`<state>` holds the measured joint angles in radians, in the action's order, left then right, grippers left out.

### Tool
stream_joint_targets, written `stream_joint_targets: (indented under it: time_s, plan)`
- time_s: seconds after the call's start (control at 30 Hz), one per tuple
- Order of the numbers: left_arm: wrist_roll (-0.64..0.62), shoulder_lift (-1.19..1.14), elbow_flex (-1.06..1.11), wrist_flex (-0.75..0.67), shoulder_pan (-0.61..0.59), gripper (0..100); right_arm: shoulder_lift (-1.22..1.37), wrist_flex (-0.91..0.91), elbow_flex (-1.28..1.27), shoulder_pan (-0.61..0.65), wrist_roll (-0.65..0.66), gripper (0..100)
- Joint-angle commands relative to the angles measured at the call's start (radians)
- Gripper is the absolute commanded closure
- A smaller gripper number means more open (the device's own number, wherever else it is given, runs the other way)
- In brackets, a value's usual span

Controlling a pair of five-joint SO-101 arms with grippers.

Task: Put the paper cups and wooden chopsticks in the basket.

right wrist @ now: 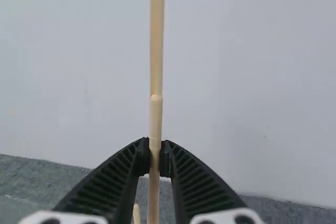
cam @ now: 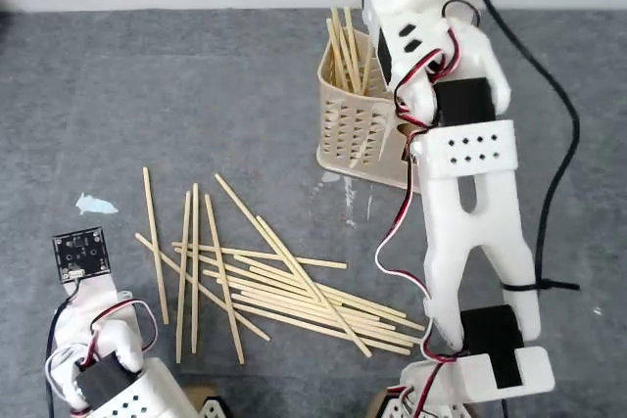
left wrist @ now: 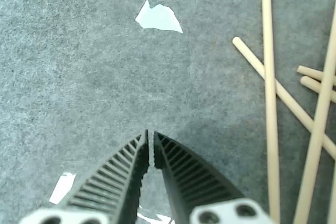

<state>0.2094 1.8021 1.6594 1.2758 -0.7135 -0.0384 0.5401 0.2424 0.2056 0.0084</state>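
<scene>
1. High view. The basket (cam: 358, 129) is standing on the grey desk (cam: 147, 95) at the far side, right of centre. A bundle of standing chopsticks (cam: 343, 46) is leaning in it, with their ends sticking out above the rim. The loose chopsticks (cam: 284, 281) are lying flat on the desk nearer the middle. Several are lying roughly parallel on the left of the pile, and the others are crossing each other in a fan towards the right. The right arm (cam: 470, 212) is stretching from the near right edge out over the basket's right side. The left arm (cam: 98, 369) is sitting at the near left corner, just left of the pile.

2. Right wrist view. This view is supplying the grip detail. The right hand (right wrist: 153, 150) is clamping its jaws on two chopsticks, which are standing upright against the white wall (right wrist: 262, 103).

3. Left wrist view. The left hand (left wrist: 151, 135) is hanging over bare desk with its jaws all but together and nothing between them. A pale paper scrap (left wrist: 159, 17) is lying farther out on the desk. The ends of some loose chopsticks are showing on the right side of the hand, apart from it.
</scene>
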Motion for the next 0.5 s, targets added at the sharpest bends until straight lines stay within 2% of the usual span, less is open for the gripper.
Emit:
stream_joint_targets:
  time_s: [0.0,0.47]
  plan:
    - [-0.008,0.015,-0.005,-0.021,0.002,98,-0.008,-0.056,-0.064,-0.007,-0.002,99.1]
    - [-0.008,0.015,-0.005,-0.021,0.002,98,-0.154,-0.067,-0.459,0.022,-0.002,99.1]
